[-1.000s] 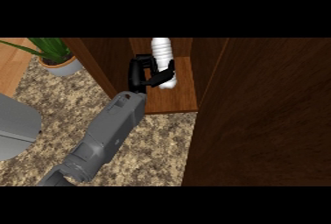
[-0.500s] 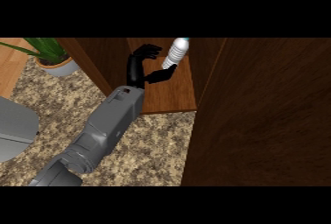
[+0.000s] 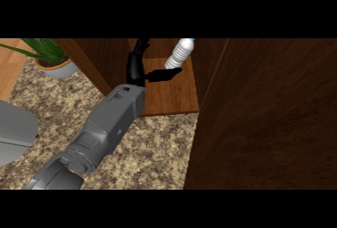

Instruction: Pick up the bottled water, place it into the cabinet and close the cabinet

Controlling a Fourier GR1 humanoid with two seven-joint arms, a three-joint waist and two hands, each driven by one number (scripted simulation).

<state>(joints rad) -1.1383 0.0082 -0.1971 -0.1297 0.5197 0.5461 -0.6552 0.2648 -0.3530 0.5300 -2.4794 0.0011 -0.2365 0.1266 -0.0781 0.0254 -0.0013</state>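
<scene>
The bottled water leans to the right on the cabinet shelf. Just left of it is the left hand, fingers straight and thumb spread, clasping nothing. The bottle looks light, stiff, smooth and tippy, so it is best taken round mid-body. Whether the thumb touches its base is unclear. The cabinet door at right shows no handle.

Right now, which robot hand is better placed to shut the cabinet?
Probably left: the open left robot hand is beside the white plastic water bottle on the wooden cabinet shelf, near the dark door. The right is unseen.
</scene>
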